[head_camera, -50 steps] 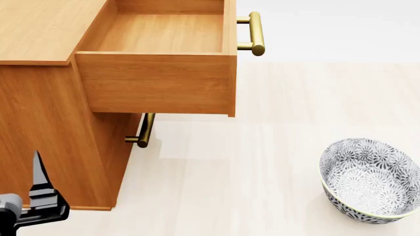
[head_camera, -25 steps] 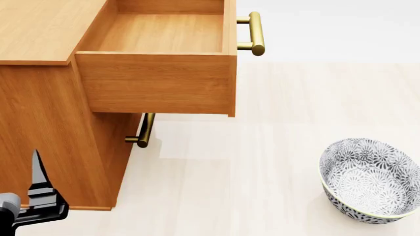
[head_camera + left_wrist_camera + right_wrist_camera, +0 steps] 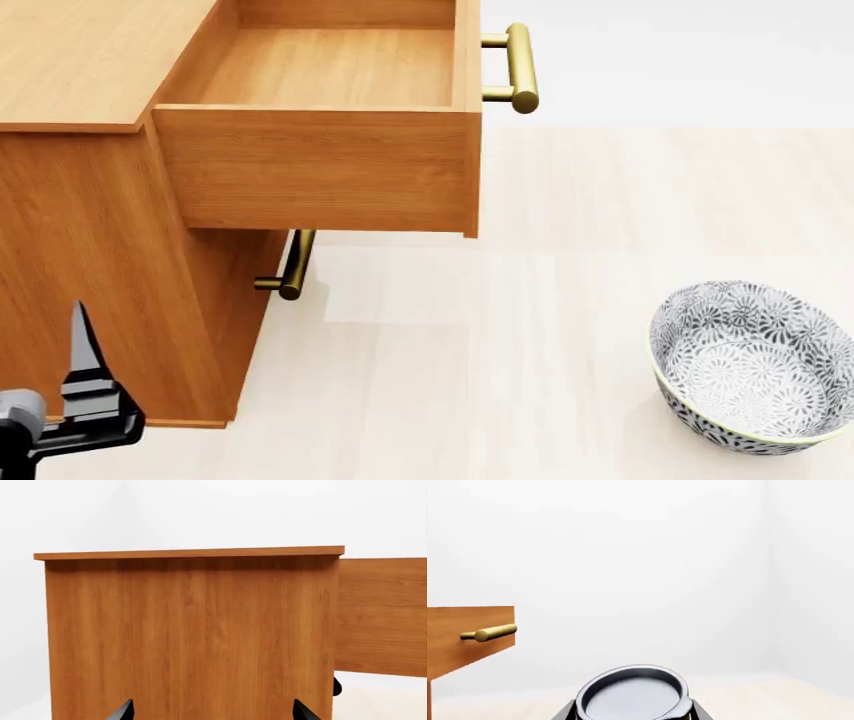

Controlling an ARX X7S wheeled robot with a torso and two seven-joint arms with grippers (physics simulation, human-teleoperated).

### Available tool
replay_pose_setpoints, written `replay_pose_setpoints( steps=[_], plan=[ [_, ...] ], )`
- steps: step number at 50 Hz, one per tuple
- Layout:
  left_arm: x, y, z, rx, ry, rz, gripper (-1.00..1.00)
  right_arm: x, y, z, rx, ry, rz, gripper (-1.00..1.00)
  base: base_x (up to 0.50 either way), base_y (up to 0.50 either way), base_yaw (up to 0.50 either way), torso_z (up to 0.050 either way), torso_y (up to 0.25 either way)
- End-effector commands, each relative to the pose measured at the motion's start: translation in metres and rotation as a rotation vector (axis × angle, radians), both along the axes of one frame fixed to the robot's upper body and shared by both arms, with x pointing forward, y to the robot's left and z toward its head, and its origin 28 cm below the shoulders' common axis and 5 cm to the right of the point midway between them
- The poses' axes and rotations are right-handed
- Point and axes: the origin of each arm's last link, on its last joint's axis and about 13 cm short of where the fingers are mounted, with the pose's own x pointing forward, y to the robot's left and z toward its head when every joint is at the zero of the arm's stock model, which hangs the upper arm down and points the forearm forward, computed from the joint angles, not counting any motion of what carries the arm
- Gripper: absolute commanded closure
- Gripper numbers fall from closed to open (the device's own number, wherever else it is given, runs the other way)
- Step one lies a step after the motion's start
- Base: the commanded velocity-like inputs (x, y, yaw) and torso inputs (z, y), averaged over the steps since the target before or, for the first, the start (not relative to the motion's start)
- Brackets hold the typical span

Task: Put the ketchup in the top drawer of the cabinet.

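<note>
The cabinet (image 3: 94, 250) is seen at the left of the head view, on a pale surface (image 3: 534, 300). Its top drawer (image 3: 320, 170) is pulled well out, and its inside is shown bare. The brass handle (image 3: 521, 68) is carried on the drawer's front, and the lower drawer's handle (image 3: 294, 265) is seen beneath, with that drawer closed. A patterned bowl (image 3: 694, 405) is set well apart, toward the right.

The ketchup (image 3: 630, 695) is found only in the right wrist view. Its silver lid is framed closely on both sides by the fingers of the right gripper (image 3: 632, 712), so it is judged to be clasped there, short of the drawer. The left gripper (image 3: 213, 712) is held wide, with nothing between its fingers, close to the cabinet's side panel.

Several risks are judged from here. The tin could be knocked against the drawer's front or handle if it is brought across too low. A smooth round can could be let slip if the grip is weak. The cabinet could be nudged by the left arm, parked so near its side.
</note>
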Motion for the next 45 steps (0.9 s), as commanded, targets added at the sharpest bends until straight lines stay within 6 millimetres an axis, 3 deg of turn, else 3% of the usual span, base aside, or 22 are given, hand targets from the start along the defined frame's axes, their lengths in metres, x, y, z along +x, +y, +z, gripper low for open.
replay_pose_setpoints(
  steps=[1, 23, 45],
  plan=[
    [0.001, 0.0, -0.001, -0.002, 0.004, -0.004, -1.0, 0.007, 0.001, 0.035, -0.07, -0.048, -0.013, 1.0, 0.0, 0.0, 0.0, 0.0, 0.0],
    [0.003, 0.001, -0.002, 0.003, 0.02, 0.009, -1.0, 0.023, -0.001, 0.092, -0.123, -0.159, -0.003, 1.0, 0.0, 0.0, 0.0, 0.0, 0.0],
    [0.003, 0.002, -0.004, -0.006, 0.025, 0.013, -1.0, 0.043, 0.002, 0.121, -0.139, -0.188, -0.014, 1.0, 0.0, 0.0, 0.0, 0.0, 0.0]
  ],
)
